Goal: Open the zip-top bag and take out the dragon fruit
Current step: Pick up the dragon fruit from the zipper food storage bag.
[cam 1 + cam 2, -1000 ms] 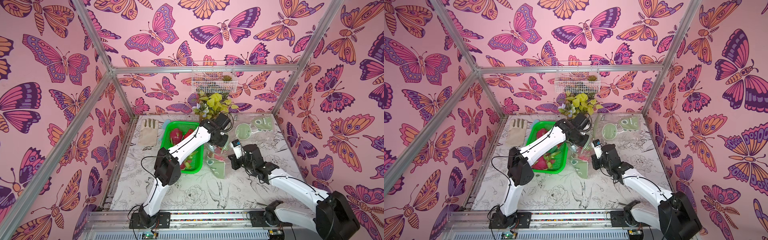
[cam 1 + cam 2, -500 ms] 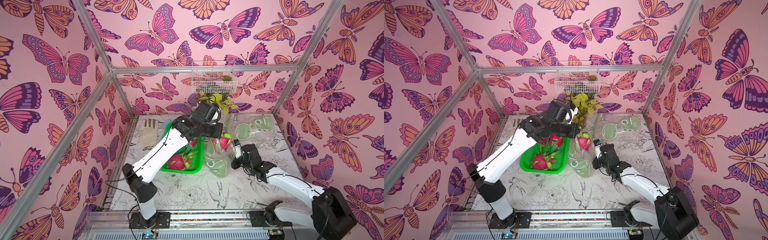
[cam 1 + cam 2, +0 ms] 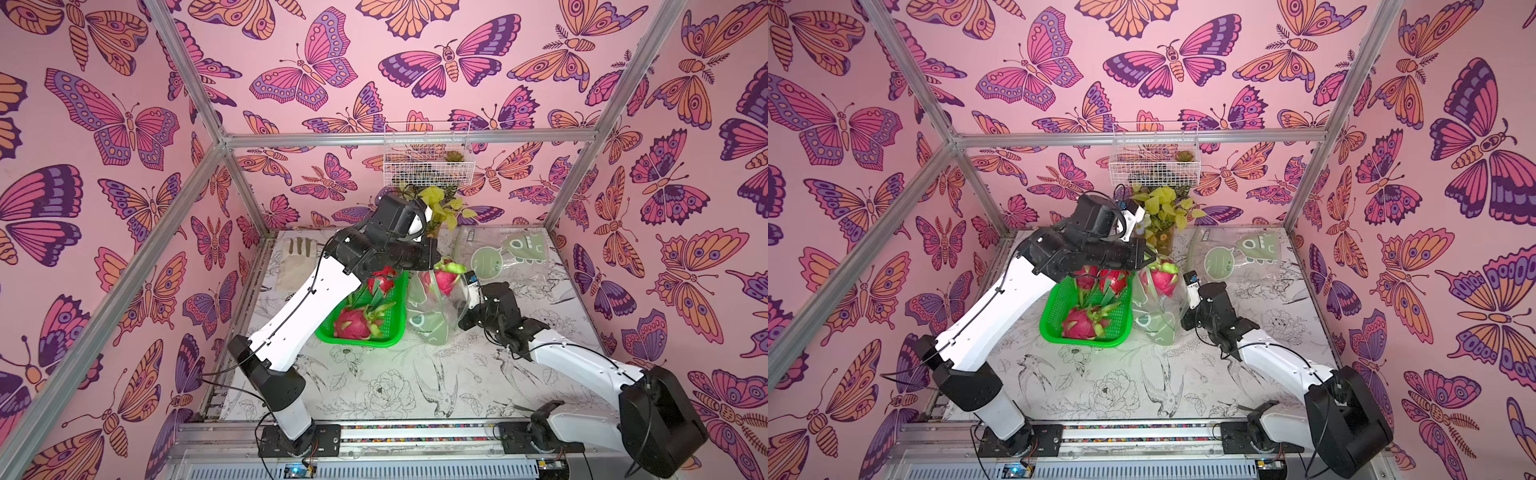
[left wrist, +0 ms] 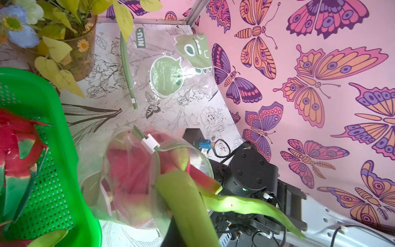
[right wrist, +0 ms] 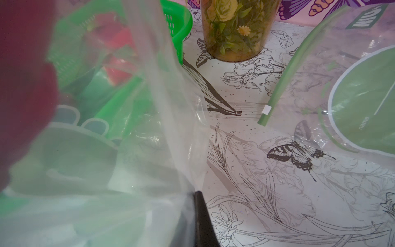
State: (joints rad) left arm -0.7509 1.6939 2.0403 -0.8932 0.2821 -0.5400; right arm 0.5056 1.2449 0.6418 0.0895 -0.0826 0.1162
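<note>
dragon fruit (image 3: 444,279) in zip-top bag (image 3: 428,326) mouth (left gripper (image 3: 435,262) clamps it, right gripper (image 3: 461,318) clamps bag), other fruits (image 3: 355,324) in basket (image 3: 399,311).

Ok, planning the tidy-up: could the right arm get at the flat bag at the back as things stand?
Probably not yet. The right gripper is shut on the upright bag with a dragon fruit at its mouth. Otherwise bare table lies between it and the flat bag.

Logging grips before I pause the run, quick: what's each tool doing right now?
Left tool: closed, holding the dragon fruit by a green scale.
Right tool: closed, pinching the zip-top bag.
</note>
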